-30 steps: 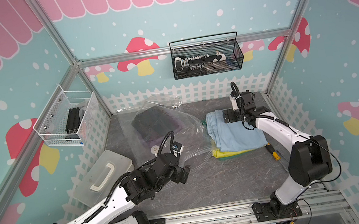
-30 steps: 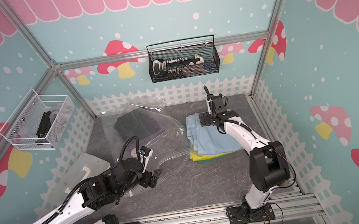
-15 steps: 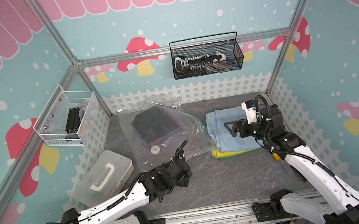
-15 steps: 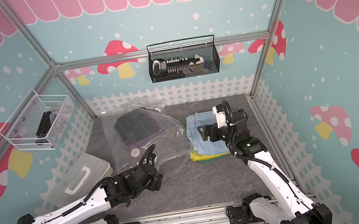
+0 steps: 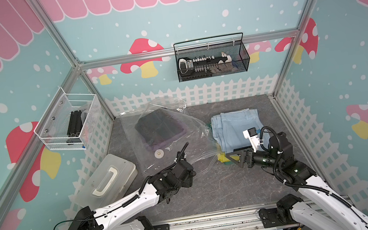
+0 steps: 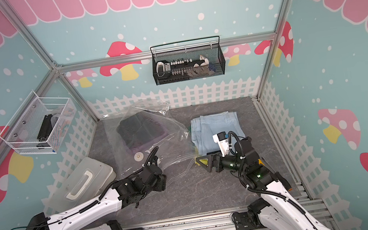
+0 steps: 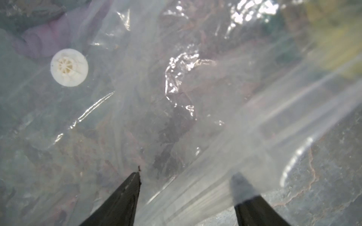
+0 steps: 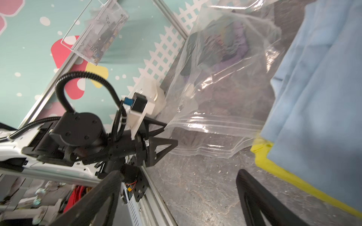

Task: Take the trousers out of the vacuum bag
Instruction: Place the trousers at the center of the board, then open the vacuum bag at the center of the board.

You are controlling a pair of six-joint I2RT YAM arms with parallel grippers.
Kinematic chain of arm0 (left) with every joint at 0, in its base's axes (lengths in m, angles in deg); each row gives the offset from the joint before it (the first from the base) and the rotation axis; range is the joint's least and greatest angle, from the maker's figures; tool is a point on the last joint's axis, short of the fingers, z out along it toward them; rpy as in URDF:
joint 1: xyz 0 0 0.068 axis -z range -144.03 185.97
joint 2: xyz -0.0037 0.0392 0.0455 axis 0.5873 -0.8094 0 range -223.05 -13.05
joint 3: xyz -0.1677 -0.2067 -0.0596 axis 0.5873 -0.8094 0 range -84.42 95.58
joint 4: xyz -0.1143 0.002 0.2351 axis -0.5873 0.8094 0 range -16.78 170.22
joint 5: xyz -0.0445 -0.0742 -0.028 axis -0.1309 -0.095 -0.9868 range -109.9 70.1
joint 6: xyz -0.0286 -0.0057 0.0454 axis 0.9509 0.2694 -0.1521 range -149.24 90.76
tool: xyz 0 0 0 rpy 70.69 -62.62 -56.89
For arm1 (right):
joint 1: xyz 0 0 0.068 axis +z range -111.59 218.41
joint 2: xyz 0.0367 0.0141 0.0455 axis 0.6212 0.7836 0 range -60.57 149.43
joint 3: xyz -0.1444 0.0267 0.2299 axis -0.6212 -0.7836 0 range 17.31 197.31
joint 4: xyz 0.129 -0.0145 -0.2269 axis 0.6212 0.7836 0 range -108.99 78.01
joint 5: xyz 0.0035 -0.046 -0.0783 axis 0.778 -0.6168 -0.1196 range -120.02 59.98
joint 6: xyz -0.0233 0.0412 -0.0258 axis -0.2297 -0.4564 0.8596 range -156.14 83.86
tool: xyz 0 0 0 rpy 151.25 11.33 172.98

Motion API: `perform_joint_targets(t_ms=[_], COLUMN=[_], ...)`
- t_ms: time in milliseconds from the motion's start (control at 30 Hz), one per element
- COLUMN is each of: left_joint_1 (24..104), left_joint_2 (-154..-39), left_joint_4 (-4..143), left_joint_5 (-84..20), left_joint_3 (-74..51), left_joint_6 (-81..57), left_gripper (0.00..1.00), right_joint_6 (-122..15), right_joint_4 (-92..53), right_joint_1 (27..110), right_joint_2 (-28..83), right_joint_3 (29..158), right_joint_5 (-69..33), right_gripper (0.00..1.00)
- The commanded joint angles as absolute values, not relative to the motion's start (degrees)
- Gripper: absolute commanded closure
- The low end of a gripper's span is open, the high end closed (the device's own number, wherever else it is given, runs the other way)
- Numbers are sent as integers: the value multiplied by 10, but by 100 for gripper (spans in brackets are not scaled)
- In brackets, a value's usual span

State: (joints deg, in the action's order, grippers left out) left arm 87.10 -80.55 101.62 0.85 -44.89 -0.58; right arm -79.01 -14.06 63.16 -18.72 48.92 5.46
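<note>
Left hand (image 7: 187,176): part open, low over the table (image 5: 213,189), with one finger either side of the bag (image 5: 196,143) at its zip edge (image 8: 211,125). The plastic runs between the fingers. No clamp is visible, so nothing is held yet. The valve (image 7: 69,67) lies beyond the tips. Past it the dark pair (image 5: 158,129) sits on the purple pair (image 5: 165,142), both inside the bag at its closed end, toward the back fence.

Right hand (image 8: 178,174): wide open and empty, well above the table and in front of the yellow pair (image 5: 222,158), which lies under the blue pair (image 5: 235,125). That stack is outside the bag.

Governing relation: the bag's long axis runs from the zip edge, near both hands, away to the rear left. The mouth spans the gap between the hands, and the left hand is nearer to it. Judgement: the left hand is to pin the edge, and the right hand must reach in along that axis.
</note>
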Motion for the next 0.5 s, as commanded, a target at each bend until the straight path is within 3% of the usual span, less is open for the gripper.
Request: perform_joint_targets(t_ms=[0, 167, 333, 467], left_joint_1=[858, 841, 836, 836], left_joint_2=[-810, -804, -807, -830], left_joint_4=[992, 995, 1038, 1087], left_joint_5=[-5, -44, -68, -89], left_joint_3=[-440, -428, -375, -322], left_joint_6=[-11, -29, -61, -67], left_gripper=[46, 76, 100, 100], right_joint_6=[-814, -818, -866, -892], right_joint_4=[-194, -226, -306, -366], right_joint_1=[683, 785, 866, 925], right_joint_2=[-180, -153, -110, -68], right_joint_3=[467, 458, 430, 410], right_joint_5=[45, -22, -112, -199], right_gripper=[7, 11, 21, 32])
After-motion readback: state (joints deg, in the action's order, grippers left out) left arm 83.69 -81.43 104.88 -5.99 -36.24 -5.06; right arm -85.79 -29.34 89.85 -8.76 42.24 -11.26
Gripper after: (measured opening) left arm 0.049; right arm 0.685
